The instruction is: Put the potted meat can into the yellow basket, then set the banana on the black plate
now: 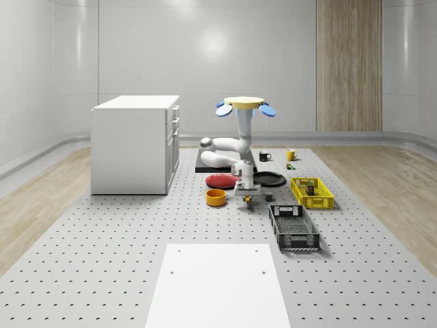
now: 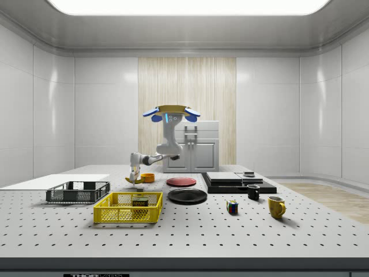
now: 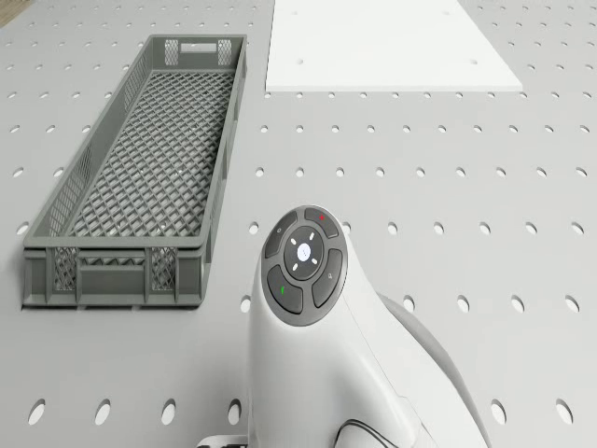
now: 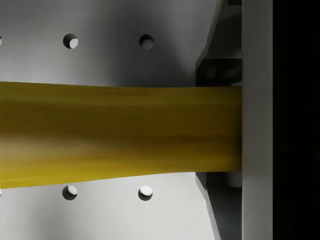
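Yellow fills my wrist feed: the banana [image 4: 120, 132] lies crosswise against one finger [image 4: 256, 120] of the end effector [image 1: 247, 198], which I judge clamped on it, just above the perforated desk [image 1: 102, 260]. My drone [image 1: 246, 104] hovers near the low black platform [image 1: 205, 164], arm reaching down toward the near side. The potted meat can [image 2: 140, 202] already sits inside the yellow basket [image 2: 128, 208]. My worry is the carry to the black plate [image 1: 270, 179]: the fruit is held off-centre, so it may pivot or slip, and a low swing could clip the orange bowl [image 1: 216, 197] or the red plate [image 1: 222, 180].
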Tool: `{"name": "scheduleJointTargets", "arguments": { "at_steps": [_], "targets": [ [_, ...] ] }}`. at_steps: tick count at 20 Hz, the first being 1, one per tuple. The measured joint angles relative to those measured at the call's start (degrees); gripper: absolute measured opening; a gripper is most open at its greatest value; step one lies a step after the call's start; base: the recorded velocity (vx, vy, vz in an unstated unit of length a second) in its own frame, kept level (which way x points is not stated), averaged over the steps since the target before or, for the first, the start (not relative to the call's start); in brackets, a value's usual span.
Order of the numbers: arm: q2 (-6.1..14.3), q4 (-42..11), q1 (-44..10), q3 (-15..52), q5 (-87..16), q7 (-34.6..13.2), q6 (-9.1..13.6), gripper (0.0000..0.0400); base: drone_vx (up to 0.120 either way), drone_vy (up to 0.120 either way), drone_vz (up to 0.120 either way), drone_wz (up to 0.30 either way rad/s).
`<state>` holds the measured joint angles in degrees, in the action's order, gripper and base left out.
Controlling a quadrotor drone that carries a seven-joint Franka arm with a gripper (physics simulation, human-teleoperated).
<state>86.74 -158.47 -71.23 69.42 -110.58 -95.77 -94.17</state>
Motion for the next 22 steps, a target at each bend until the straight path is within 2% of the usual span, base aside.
{"name": "scheduleJointTargets", "arguments": {
  "at_steps": [7,12,22],
  "targets": [
    [-0.03,-1.32,0.74,4.23,3.87,0.45,1.89,0.0194,0.0,0.006,0.12,0.0],
    [0.01,-1.59,0.85,5.33,4.9,0.54,2.29,0.0194,-0.088,0.12,0.12,0.0],
    [0.15,-1.7,0.85,5.84,5.42,0.57,2.35,0.0194,-0.12,0.12,0.0,0.0]
  ]
}}
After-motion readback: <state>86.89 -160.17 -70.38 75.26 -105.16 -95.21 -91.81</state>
